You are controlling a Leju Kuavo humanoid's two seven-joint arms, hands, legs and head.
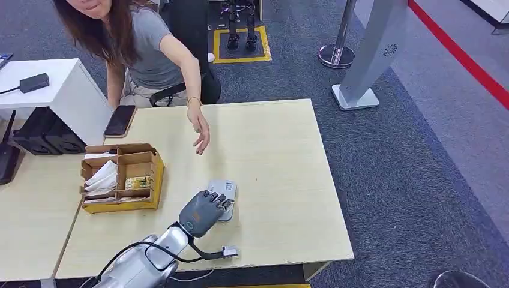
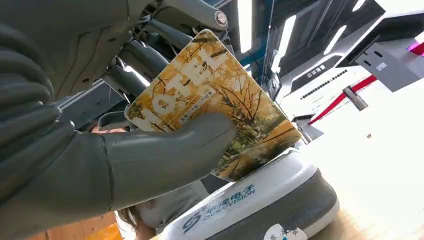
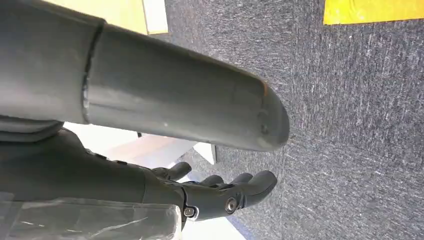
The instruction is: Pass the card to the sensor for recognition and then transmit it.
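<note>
Yellow-and-orange card with leafy artwork is pinched in the left robot hand, thumb flat on the printed face and fingers behind it. It's hovering right over the white and grey sensor on the pale wood desk, close but I can't tell if it's touching. Looks thin, stiff, light and glossy, so probably slippery; gripping near one short edge leaves most of the face free for reading. A person's hand hangs over the desk, well apart from the card. The right robot hand hangs over the carpet, fingers loosely apart, holding nothing.
</note>
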